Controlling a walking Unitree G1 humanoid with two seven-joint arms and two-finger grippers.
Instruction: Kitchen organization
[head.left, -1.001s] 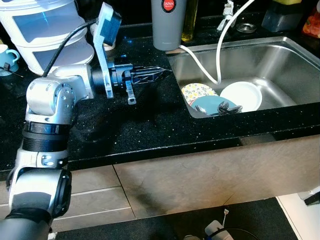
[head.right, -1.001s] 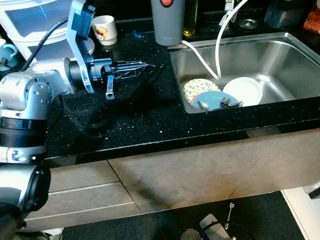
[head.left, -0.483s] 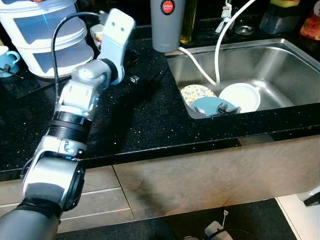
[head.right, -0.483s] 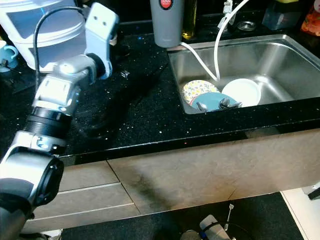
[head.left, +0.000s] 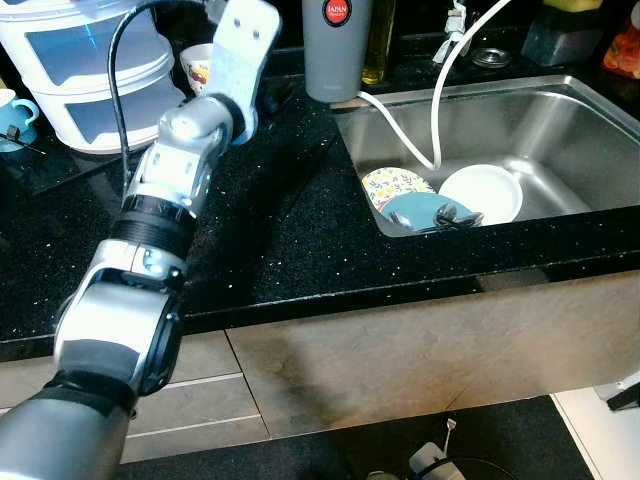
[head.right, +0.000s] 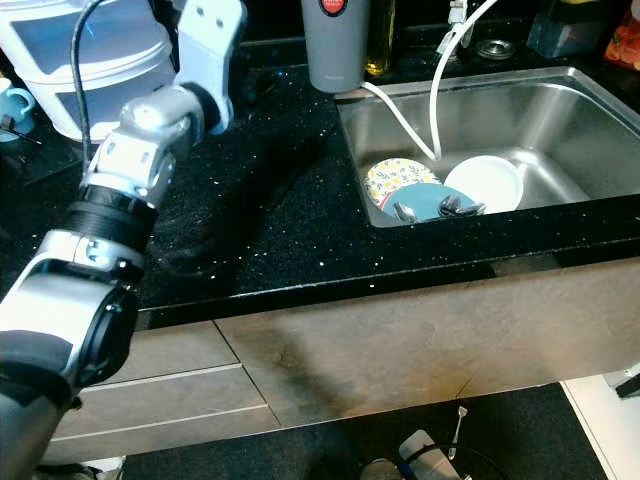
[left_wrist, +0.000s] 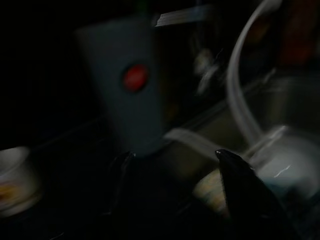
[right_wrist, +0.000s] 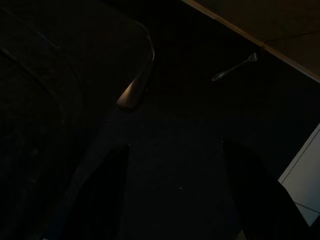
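Black left pincer (left_wrist: 172, 190) parted, empty, facing grey tumbler (left_wrist: 122, 82)

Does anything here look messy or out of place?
Dishes are piled in the sink: a patterned plate, a teal plate and a white bowl, overlapping. A white hose dangles into the sink. No spill or damage visible.

The surface (head.left: 300, 230) is glossy black stone flecked with tiny pale specks. Set into it, the sink (head.left: 570, 120) is brushed stainless steel with a soft satin sheen. Inside lie a glazed white bowl (head.left: 483, 192), a smooth teal plate (head.left: 420, 207) and a floral patterned plate (head.left: 392, 183). A matt grey tumbler (head.left: 337, 50) stands behind. The left arm (head.left: 170, 190) is smooth silver metal. The cabinet front (head.left: 420, 350) below looks matt brown.
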